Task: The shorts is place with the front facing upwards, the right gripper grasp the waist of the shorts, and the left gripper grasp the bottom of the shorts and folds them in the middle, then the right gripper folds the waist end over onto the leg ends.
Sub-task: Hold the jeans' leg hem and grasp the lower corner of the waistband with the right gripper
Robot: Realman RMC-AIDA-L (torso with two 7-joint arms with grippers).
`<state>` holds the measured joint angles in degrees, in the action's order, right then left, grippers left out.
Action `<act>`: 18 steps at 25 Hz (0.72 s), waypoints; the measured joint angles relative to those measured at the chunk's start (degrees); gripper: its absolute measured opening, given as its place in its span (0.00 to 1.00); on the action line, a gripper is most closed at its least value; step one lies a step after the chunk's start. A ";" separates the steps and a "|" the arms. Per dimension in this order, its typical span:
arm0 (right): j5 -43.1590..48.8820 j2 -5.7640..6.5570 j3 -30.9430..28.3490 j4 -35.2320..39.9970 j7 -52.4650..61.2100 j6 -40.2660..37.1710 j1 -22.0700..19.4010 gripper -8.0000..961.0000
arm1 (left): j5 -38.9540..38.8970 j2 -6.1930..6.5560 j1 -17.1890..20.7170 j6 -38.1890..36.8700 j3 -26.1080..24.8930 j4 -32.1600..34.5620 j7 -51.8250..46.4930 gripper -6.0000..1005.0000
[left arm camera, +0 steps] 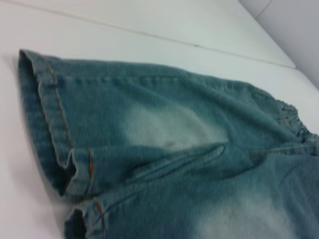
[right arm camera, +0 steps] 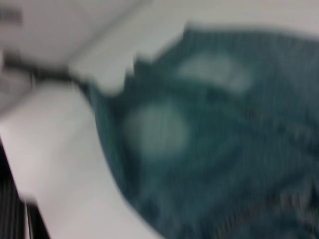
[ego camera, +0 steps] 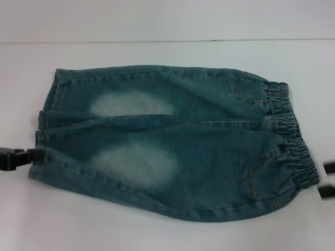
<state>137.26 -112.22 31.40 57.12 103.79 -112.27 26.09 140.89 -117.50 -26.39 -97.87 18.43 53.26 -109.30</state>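
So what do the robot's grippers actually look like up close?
Little of them shows. The left gripper is a black, blocky claw with thin fingers at the shorts' leg hem. The right gripper appears as two dark stubs, with a small white patch.

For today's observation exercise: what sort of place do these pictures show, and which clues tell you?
Probably a robot test bench: a bare white table, only denim shorts on it, the left gripper at the hem, the right gripper beside the waist.
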 joint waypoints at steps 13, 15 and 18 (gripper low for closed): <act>19.00 -0.62 2.08 0.77 0.26 0.85 7.34 0.96 | -1.91 -0.34 -0.41 0.33 -0.07 -0.07 0.10 0.06; 19.34 -0.67 2.10 0.79 1.07 2.03 8.31 0.96 | -1.93 -0.36 -0.45 0.33 -0.06 -0.09 0.09 0.06; 19.76 -0.73 3.14 0.78 2.55 3.54 9.76 0.96 | -2.02 -0.39 -0.56 0.33 -0.06 -0.09 0.01 0.06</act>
<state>157.02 -112.95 34.54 57.90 106.33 -108.74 35.85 138.87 -117.89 -26.95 -97.54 18.37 53.17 -109.29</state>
